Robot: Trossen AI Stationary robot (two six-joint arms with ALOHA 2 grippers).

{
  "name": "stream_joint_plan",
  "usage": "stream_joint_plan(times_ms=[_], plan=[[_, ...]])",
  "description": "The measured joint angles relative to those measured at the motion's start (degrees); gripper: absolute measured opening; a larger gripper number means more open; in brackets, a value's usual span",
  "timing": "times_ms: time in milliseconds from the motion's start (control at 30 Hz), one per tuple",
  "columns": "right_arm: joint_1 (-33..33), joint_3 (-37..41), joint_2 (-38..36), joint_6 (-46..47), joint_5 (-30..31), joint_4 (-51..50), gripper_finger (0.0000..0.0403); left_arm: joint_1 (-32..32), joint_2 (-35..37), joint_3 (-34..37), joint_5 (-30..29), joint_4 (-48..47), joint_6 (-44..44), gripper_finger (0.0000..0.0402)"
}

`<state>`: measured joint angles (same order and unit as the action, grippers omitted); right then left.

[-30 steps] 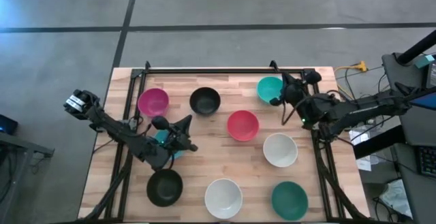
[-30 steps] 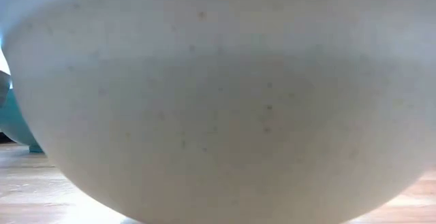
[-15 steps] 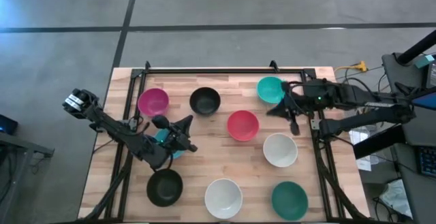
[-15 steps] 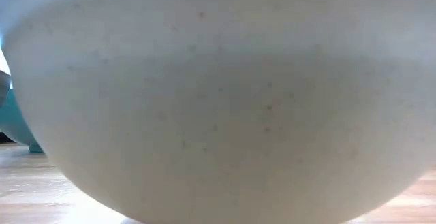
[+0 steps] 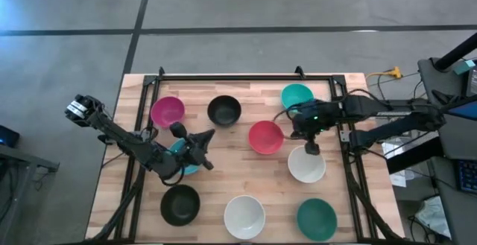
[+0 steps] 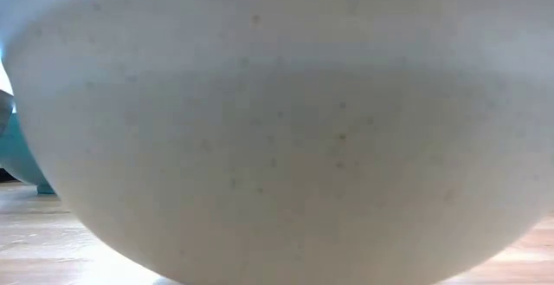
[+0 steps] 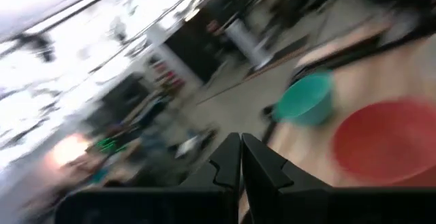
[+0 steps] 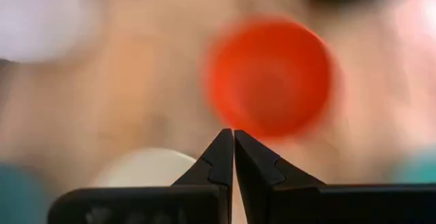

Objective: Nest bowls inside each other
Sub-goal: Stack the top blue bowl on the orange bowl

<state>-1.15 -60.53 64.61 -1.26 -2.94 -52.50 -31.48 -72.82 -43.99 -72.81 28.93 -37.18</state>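
The high view shows nine bowls standing on their bases. Magenta bowl [image 5: 168,111], black bowl [image 5: 223,110] and teal bowl [image 5: 297,95] line the far side. Red bowl [image 5: 265,137] and white bowl [image 5: 306,164] sit mid-table. A second black bowl [image 5: 179,204], second white bowl [image 5: 244,217] and dark green bowl [image 5: 317,219] line the near edge. My left gripper [image 5: 203,147] [image 7: 240,141] is shut and empty above the light blue bowl [image 5: 179,150], which it mostly hides. My right gripper [image 5: 309,145] [image 8: 234,134] is shut and empty over the gap between red bowl [image 8: 269,77] and white bowl [image 8: 139,166].
A black frame rail [image 5: 246,76] runs along the table's far edge, with side rails at left and right. The near white bowl's wall [image 6: 277,129] fills the low view, with a blue-green bowl [image 6: 19,159] at its edge. Bare wood [image 5: 238,172] lies mid-table.
My right gripper has swung from beside the teal bowl at the far right corner toward the table's middle and near side, and now hangs between the red and white bowls. It has stayed shut. No bowl has moved.
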Motion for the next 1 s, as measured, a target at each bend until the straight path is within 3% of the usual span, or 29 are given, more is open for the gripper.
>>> stream_joint_plan(times_ms=[133,300,433,667,867,1000], plan=[[-0.3,-2.6,4.8,2.0,11.6,-7.9,0.0009,0.1,4.3,0.8,10.8,-7.7,7.8,0.0000],[-3.2,-6.7,11.3,3.8,13.5,-14.5,0.0009,2.7,9.1,1.4,20.2,-23.8,21.4,0.0000],[-7.6,-9.7,15.6,1.7,16.2,-17.3,0.0009,6.2,10.6,2.3,23.5,-28.7,26.7,0.0000],[-19.0,-14.0,20.9,-3.0,16.1,-17.3,0.0009,9.4,11.0,3.0,23.9,-28.1,22.4,0.0000],[-28.1,-17.2,24.5,-3.8,9.3,-17.1,0.0009,9.8,11.0,2.9,23.8,-23.9,8.3,0.0000],[-31.9,-18.2,26.6,-3.7,9.0,-17.0,0.0009,9.8,10.9,2.8,23.5,-21.6,4.2,0.0000]])
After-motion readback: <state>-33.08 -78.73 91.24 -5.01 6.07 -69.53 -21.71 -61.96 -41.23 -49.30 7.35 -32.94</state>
